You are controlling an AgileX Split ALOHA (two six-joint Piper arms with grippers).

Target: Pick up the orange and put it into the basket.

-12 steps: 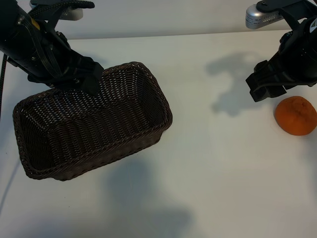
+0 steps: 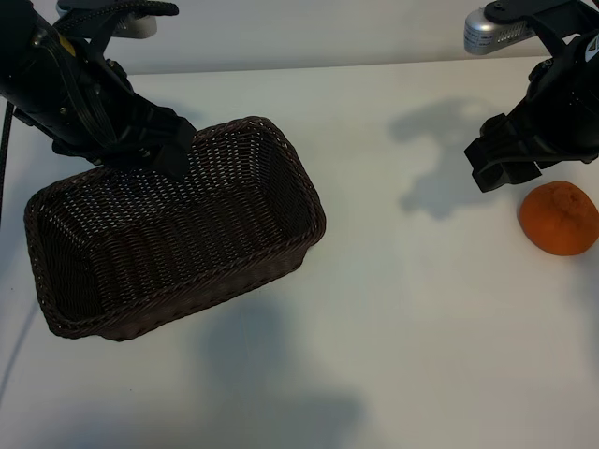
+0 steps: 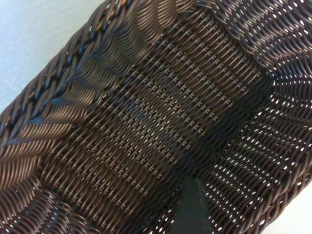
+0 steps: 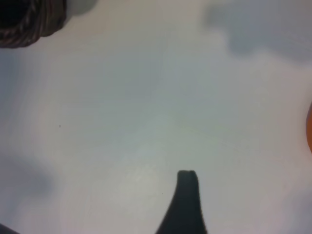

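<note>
The orange lies on the white table at the far right; a sliver of it shows at the edge of the right wrist view. The dark brown wicker basket stands at the left with nothing in it. My left gripper hangs open over the basket's back left rim. One of its fingers shows above the woven floor. My right gripper hovers open above the table, just up and left of the orange and clear of it. One of its fingers shows over bare table.
The white table stretches between basket and orange. A corner of the basket rim shows in the right wrist view. Shadows of both arms fall on the tabletop.
</note>
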